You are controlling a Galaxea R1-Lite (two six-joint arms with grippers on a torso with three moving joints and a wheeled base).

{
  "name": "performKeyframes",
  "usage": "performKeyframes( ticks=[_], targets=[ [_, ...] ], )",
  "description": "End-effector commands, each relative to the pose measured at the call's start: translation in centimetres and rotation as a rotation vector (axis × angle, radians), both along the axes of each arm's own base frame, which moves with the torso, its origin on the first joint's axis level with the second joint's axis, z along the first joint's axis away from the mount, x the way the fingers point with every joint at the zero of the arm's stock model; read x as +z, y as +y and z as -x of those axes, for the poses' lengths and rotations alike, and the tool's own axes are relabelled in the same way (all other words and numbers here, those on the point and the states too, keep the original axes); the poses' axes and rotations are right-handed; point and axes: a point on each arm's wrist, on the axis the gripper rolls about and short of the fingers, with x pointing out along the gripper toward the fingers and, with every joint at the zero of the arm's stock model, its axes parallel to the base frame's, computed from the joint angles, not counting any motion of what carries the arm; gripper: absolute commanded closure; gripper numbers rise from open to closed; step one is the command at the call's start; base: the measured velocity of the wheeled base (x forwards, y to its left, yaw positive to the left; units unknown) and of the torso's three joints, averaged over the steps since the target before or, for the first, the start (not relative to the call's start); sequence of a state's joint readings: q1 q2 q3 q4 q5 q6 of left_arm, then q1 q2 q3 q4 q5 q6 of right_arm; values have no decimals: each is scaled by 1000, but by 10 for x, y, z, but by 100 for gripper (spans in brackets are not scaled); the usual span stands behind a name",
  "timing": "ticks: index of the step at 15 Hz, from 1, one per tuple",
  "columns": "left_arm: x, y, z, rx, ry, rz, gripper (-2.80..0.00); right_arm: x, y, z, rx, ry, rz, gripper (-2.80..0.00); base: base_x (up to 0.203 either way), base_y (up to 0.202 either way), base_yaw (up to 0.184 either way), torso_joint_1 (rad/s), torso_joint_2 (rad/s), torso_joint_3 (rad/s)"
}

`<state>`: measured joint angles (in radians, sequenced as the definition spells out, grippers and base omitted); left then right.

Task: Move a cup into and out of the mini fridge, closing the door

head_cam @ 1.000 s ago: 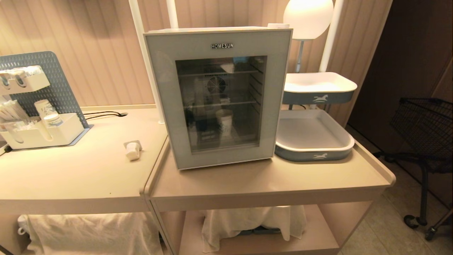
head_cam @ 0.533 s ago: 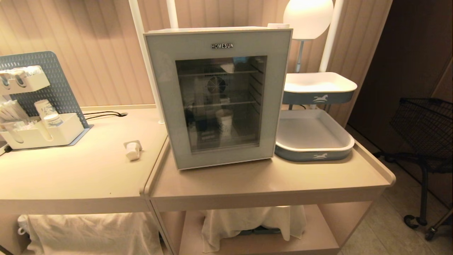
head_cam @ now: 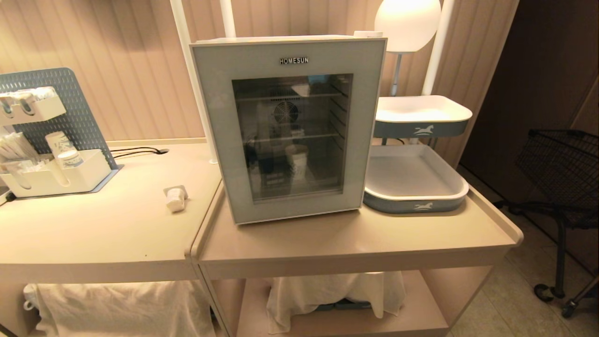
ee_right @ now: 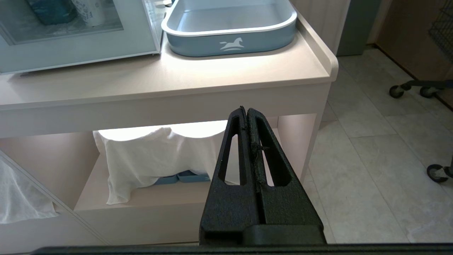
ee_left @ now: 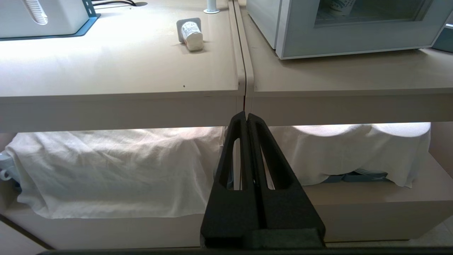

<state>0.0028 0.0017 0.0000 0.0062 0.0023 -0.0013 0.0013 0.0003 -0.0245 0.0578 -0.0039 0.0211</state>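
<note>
Head view: small squat white cup [head_cam: 176, 198] lies tipped left of the white box-shaped mini fridge [head_cam: 290, 126], pale grey-blue glass door [head_cam: 288, 128] closed. Both claws pressed together, low before it; open that door first.

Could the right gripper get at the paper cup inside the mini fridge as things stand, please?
Probably not yet. The paper cup stands behind the shut glass door of the mini fridge, and the right gripper is shut and low in front of the counter. The door must be opened first.

Ribbed beige wall [head_cam: 117, 56], 2 beige counters [head_cam: 117, 234], glowing globe lamp [head_cam: 407, 21], tiled floor [head_cam: 514, 290], black wire cart [head_cam: 566, 164]
</note>
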Motion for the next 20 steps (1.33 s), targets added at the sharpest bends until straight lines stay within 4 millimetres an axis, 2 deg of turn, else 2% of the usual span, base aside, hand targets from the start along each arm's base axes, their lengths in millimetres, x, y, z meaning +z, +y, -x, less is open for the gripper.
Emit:
performKeyframes(
  ticks=[1,20],
  targets=[
    [0,0,0,1,0,0,0,0,0,0,0,2,0,0,0,0,0,0,0,0],
    [0,0,0,1,0,0,0,0,0,0,0,2,0,0,0,0,0,0,0,0]
  ],
)
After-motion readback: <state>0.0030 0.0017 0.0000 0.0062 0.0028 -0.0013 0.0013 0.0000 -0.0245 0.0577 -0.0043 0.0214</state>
